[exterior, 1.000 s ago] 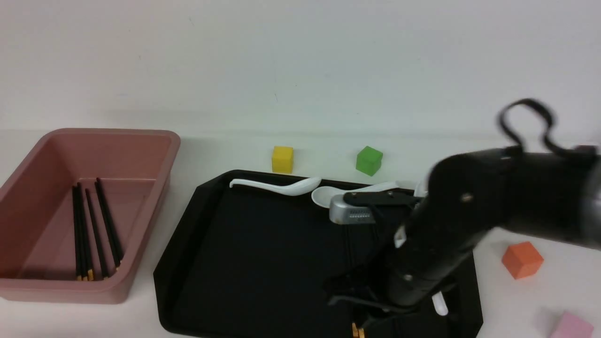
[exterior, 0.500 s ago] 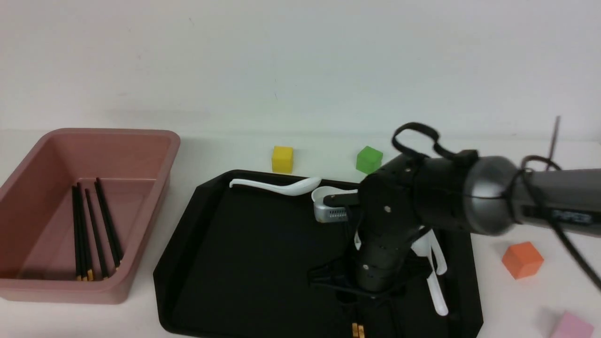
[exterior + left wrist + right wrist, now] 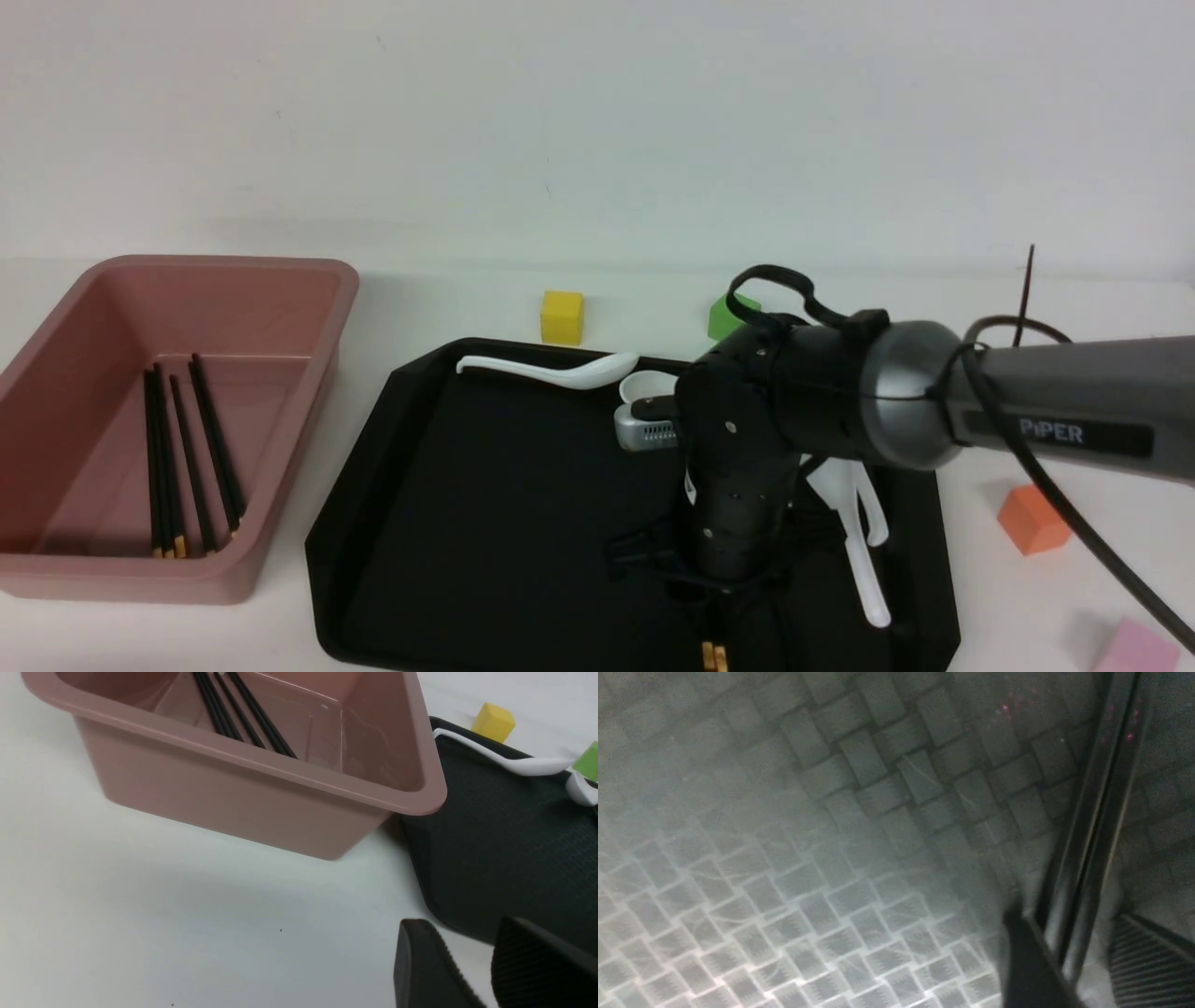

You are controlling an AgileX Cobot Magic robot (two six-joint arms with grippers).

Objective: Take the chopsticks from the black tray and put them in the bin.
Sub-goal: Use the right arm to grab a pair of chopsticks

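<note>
The pink bin (image 3: 280, 308) stands at the left with several black chopsticks (image 3: 187, 457) lying in it. The black tray (image 3: 523, 504) lies in the middle. Two chopsticks lie near its front edge, only their yellow ends (image 3: 712, 656) showing below my right arm. My right gripper (image 3: 719, 597) points down at the tray floor. In the right wrist view it (image 3: 1083, 961) is open, with the two chopsticks (image 3: 1097, 812) between its jaws. My left gripper (image 3: 476, 961) is open and empty above the table, by the tray's corner (image 3: 504, 849) and the bin (image 3: 261, 788).
White spoons lie on the tray: one at the back edge (image 3: 551, 371), others by my right arm (image 3: 859, 532). A yellow cube (image 3: 562, 315) and a green cube (image 3: 724, 317) stand behind the tray. An orange cube (image 3: 1032, 518) and a pink cube (image 3: 1134, 649) are at the right.
My right arm has swung left and down over the tray, bringing its gripper low over the two chopsticks. The bin and its chopsticks have not moved.
</note>
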